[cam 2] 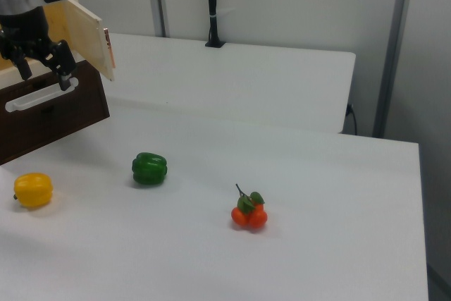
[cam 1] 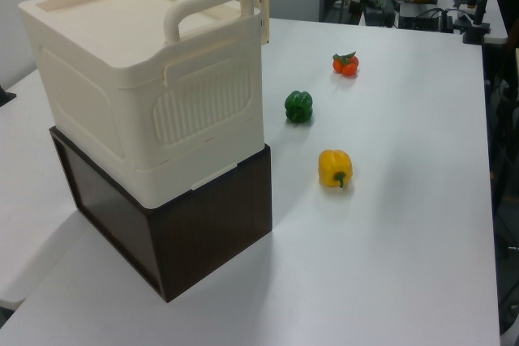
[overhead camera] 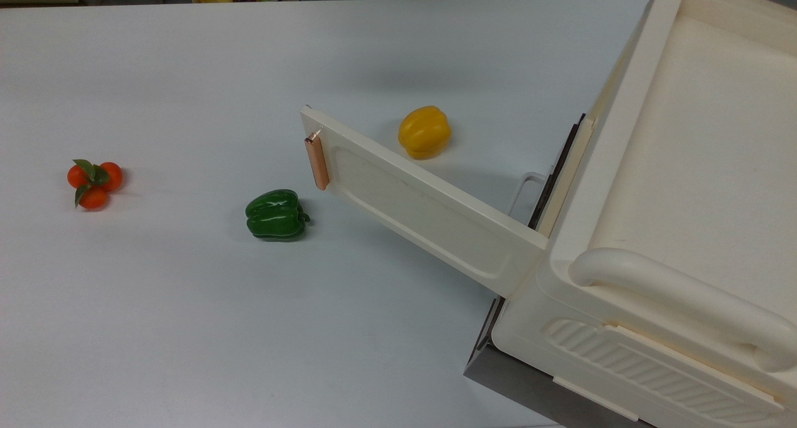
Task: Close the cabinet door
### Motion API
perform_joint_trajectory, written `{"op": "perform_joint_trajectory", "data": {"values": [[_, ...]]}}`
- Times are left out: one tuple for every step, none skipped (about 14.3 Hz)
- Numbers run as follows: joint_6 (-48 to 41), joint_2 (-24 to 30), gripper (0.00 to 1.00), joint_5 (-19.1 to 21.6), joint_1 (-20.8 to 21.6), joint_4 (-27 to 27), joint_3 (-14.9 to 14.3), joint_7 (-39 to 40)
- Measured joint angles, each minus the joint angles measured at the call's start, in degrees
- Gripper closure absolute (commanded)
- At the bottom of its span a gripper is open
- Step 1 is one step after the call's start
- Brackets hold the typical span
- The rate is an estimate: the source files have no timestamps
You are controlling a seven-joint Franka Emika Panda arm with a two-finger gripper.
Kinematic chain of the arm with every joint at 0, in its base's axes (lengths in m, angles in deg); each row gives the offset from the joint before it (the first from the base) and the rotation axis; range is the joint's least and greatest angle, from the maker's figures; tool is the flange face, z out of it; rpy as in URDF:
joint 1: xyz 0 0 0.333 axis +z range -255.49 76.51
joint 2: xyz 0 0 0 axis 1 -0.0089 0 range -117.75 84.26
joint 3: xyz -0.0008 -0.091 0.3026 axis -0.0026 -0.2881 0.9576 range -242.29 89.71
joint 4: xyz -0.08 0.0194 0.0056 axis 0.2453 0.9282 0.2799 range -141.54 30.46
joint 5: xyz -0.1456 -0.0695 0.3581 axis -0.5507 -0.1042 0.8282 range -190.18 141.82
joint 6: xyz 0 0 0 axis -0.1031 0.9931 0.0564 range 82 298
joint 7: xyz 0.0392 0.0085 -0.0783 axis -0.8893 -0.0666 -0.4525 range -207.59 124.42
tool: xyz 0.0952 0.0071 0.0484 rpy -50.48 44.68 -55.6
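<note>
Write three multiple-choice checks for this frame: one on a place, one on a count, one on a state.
1. In the top view, where is the yellow pepper relative to the cabinet door?
A. behind it
B. on the cabinet
C. beside the oranges

2. How many peppers lie on the table?
A. one
B. two
C. three

3. The cabinet door is:
A. shut
B. detached
C. swung open

Answers: 1 A, it lies beyond the door's far face. 2 B, the yellow one and the green pepper. 3 C, the door juts out, hinged at the cabinet's corner.
</note>
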Motion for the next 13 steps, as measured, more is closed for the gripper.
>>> {"op": "perform_joint_trajectory", "data": {"values": [[0.0,0.0,0.02,0.0,0.0,0.0,0.0,0.0],[0.0,0.01,0.09,0.0,0.0,0.0,0.0,0.01],[0.0,0.05,0.21,0.0,0.0,0.0,0.0,0.04],[0.0,0.11,0.28,0.0,0.0,0.01,0.0,0.06],[0.0,0.13,0.35,0.0,0.0,0.01,0.0,0.1],[0.0,0.14,0.43,0.0,0.0,0.02,0.0,0.12],[0.0,0.14,0.62,0.0,0.0,0.02,0.0,0.13],[0.0,0.14,0.73,0.0,0.0,0.02,0.0,0.21],[0.0,0.14,0.77,0.0,0.0,0.02,0.0,0.47],[0.0,0.14,0.85,0.0,-0.01,0.02,0.0,0.68],[0.02,0.14,0.92,0.0,-0.01,0.02,0.0,0.7],[0.02,0.14,1.0,0.0,-0.02,0.02,0.0,0.7],[0.02,0.14,1.0,0.0,-0.04,0.02,0.0,0.7]]}}
